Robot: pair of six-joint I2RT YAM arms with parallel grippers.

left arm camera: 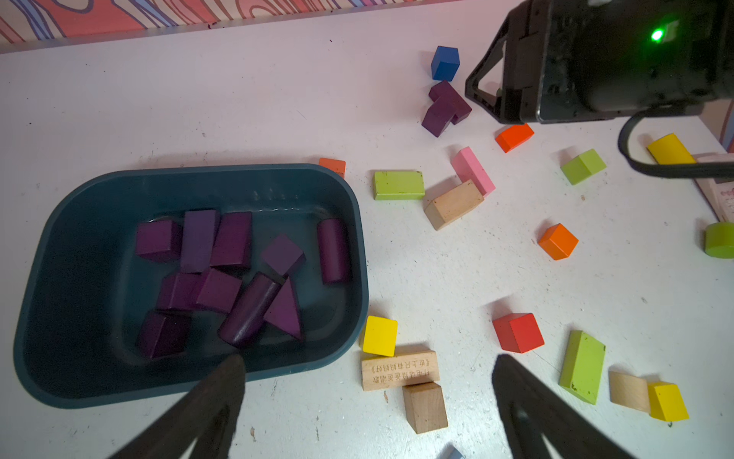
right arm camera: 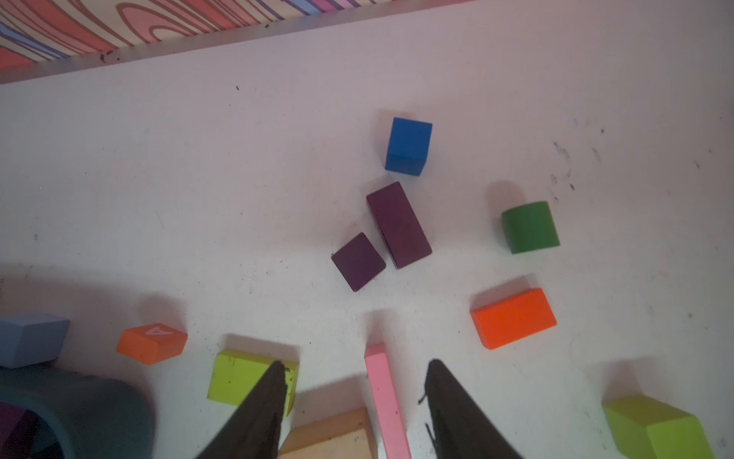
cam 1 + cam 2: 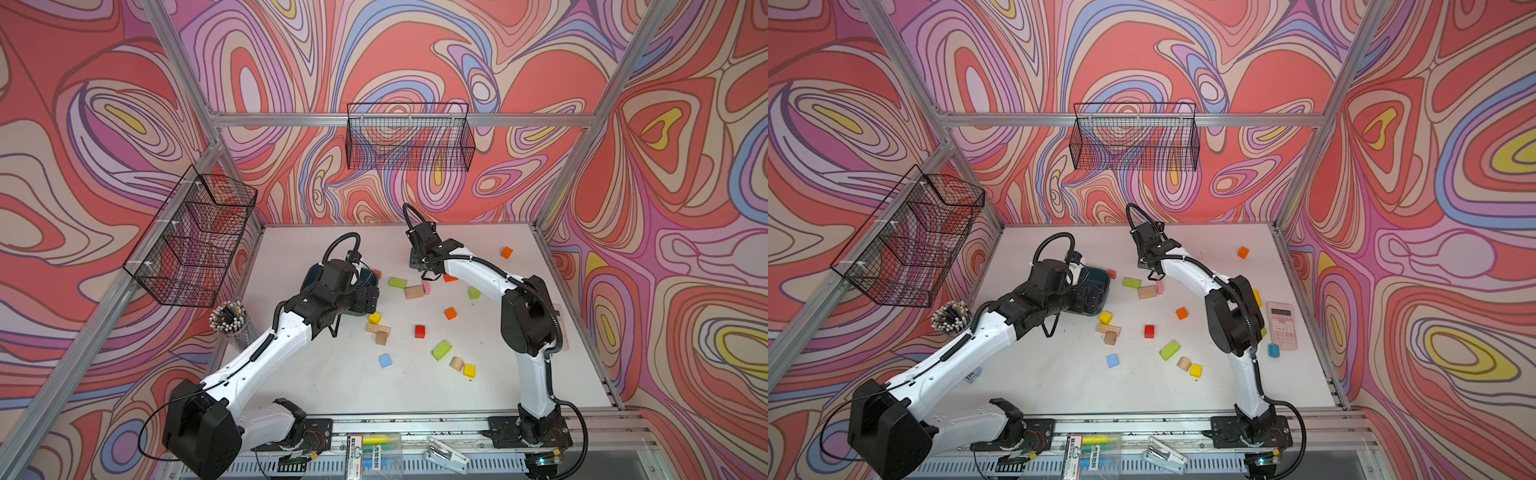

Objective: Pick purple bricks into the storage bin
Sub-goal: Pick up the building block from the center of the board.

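The storage bin [image 1: 79, 222] is a dark teal tray at the table's left-middle, mostly hidden under my left arm in both top views [image 3: 1099, 283]. Several purple bricks [image 1: 222, 274] lie inside it. Two more purple bricks, a long cuboid [image 2: 397, 224] and a short one [image 2: 357, 260], lie touching on the table below a blue cube; the left wrist view also shows this purple pair [image 1: 445, 107]. My right gripper [image 2: 356, 363] hovers short of them, open and holding nothing, over a pink slab. My left gripper [image 1: 367, 359] is wide open and empty beside the bin's near corner.
Loose blocks are scattered mid-table: blue cube [image 2: 408, 146], dark green half-round [image 2: 530, 226], orange cuboid [image 2: 512, 318], pink slab [image 2: 385, 397], lime, red, yellow and plain wood ones. A pink calculator [image 3: 1282, 324] lies right. A pencil cup [image 3: 232, 320] stands left. Wire baskets [image 3: 409, 137] hang on the walls.
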